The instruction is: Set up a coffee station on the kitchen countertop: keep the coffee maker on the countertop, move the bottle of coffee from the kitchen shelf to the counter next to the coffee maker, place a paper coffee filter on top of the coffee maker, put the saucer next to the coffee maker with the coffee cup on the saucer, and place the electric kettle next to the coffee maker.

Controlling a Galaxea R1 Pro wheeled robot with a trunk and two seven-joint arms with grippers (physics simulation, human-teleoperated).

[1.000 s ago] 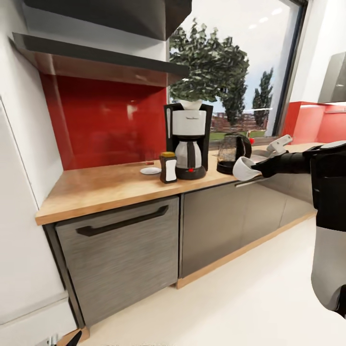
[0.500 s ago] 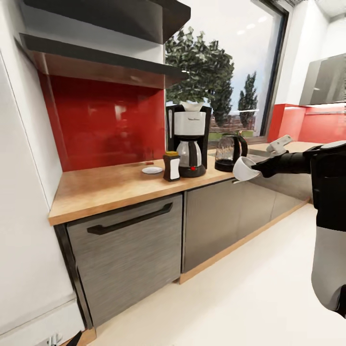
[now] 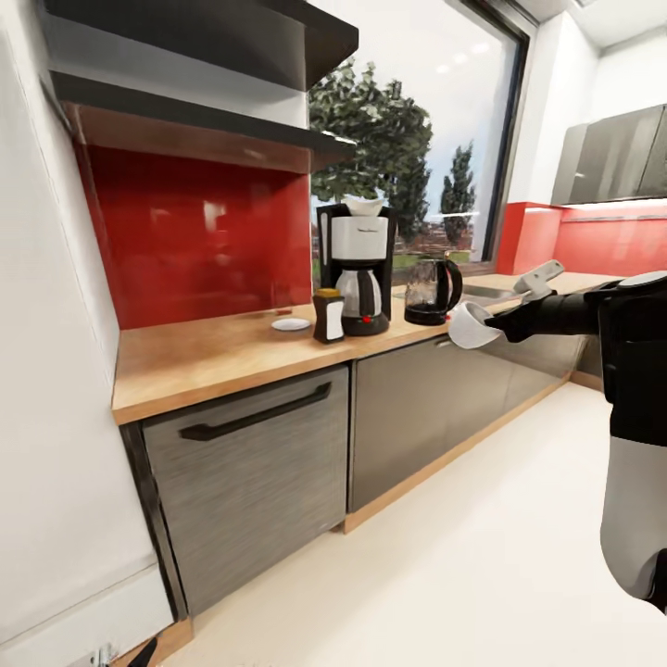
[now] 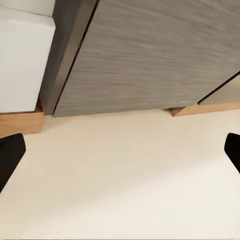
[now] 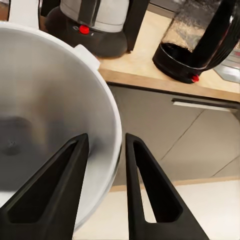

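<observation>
Gripping the cup (image 3: 470,326) by its rim, my right claw (image 3: 489,325) is hovering off the counter (image 3: 213,357); I'm aiming left, toward the saucer (image 3: 291,324) beyond the coffee maker (image 3: 356,269), holding it tipped on its side.

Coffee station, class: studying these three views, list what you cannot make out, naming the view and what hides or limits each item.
1. Coffee cup, right wrist view: cut off by the picture's edges; handle mostly unseen.
2. Saucer, head view: too small for detail.
3. Bottle of coffee, head view: label too small to read.
4. Electric kettle, right wrist view: top cut off by the edge.
5. Left gripper, left wrist view: just the fingertips at the edges.
</observation>
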